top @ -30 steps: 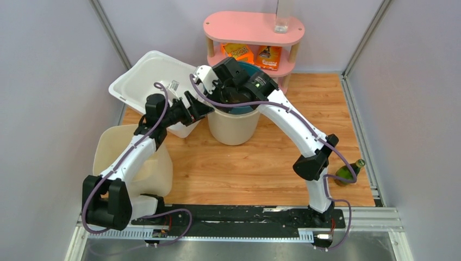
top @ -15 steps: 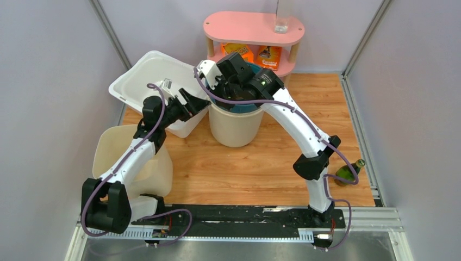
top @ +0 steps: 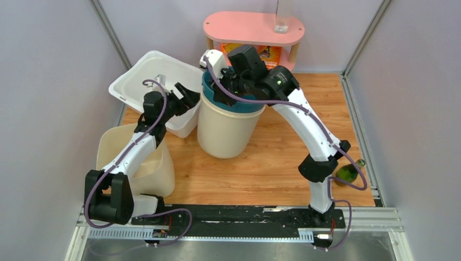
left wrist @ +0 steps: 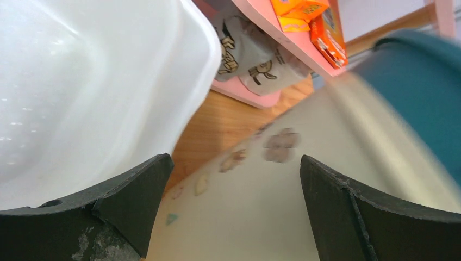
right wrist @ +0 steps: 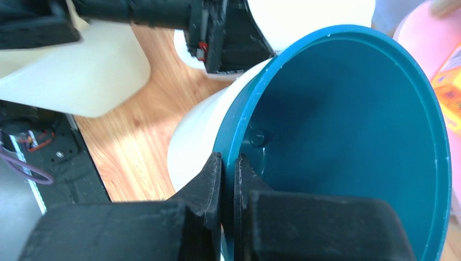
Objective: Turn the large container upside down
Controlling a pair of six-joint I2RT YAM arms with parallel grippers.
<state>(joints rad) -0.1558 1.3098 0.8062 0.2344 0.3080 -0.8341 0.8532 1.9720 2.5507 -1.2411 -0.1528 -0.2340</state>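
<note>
Wood-grain tabletop (top: 272,163) inside lavender walls, with a pink two-tier round shelf (top: 244,27) against the back wall. The large cream round bucket with teal lining (top: 223,128) sat mid-table in front of the shelf, mouth still up and tilted. Couldn't tell whether its base was off the wood.

Right gripper (right wrist: 228,163) was clenched on the bucket's teal rim, one finger inside the lining and one on the outer cream wall. Left gripper (left wrist: 234,163) was released, jaws wide apart and holding nothing. It faced the bucket's cream side wall just beside the white rectangular plastic tub (top: 147,70), with no contact visible.

The tub stood upright at back left, close to the bucket's rim. A cream plastic bin (top: 157,168) sat at near left under the left arm. A green glass bottle (top: 348,173) stood at the table's right edge. Orange boxes (left wrist: 326,38) sat on the shelf's lower tier.
</note>
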